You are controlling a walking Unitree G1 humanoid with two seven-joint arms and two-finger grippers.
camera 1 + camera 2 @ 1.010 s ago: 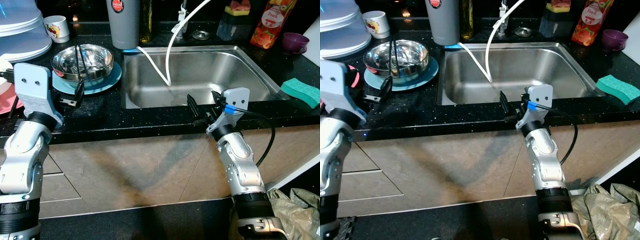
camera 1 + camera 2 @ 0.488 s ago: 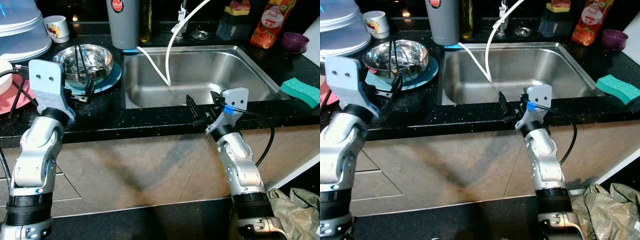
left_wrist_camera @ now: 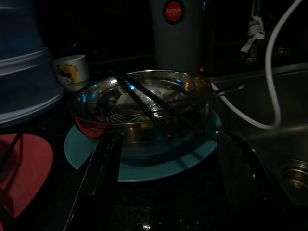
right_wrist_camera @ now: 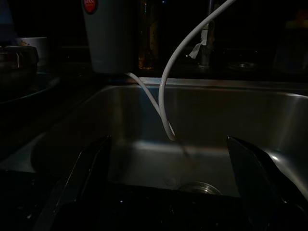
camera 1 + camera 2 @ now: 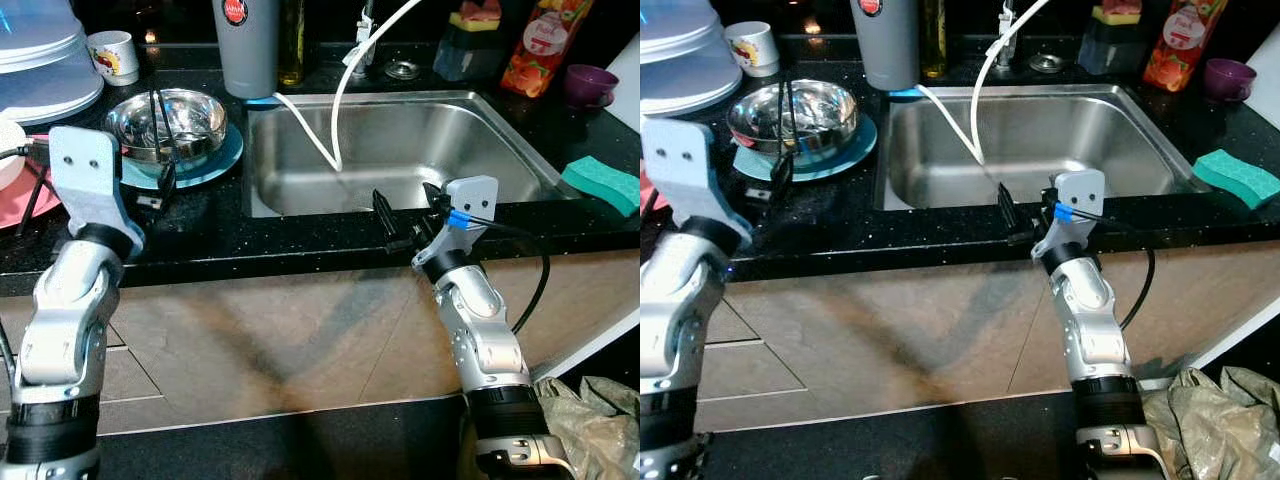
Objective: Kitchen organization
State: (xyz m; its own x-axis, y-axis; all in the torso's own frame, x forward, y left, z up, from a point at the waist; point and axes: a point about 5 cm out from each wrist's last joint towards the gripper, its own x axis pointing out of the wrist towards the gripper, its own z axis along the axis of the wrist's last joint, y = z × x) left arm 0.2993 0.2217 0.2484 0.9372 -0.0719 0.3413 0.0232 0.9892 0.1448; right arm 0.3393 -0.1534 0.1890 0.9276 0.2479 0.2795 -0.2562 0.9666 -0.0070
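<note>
- Left eye view: the left gripper (image 5: 158, 190) hovers over the black counter (image 5: 220, 235) just in front of the teal plate (image 5: 205, 168), on which the steel bowl (image 5: 168, 120) sits with dark utensils (image 5: 158, 118) leaning in it. Half a second ago this gripper was a little nearer the plate's rim; now it sits slightly lower and closer to the robot.
- Right eye view: the right gripper (image 5: 1025, 214) rests at the front edge of the sink (image 5: 1040, 150), fingers spread, unchanged from the earlier frames. A green sponge (image 5: 1235, 177) lies on the counter to the right, a grey tumbler (image 5: 886, 42) stands behind the sink's left corner, and a white hose (image 5: 985, 80) curves down into the basin.
- Left wrist view: both fingers (image 3: 98, 175) stand wide apart with nothing between them; bowl and plate lie straight ahead, beyond the tips. A fork (image 3: 118, 117) shows inside the bowl, and a small printed cup (image 3: 71, 73) behind it.
- Right wrist view: the parted fingers (image 4: 79, 180) frame the basin, and the drain (image 4: 197, 187) sits between them, low down.
</note>
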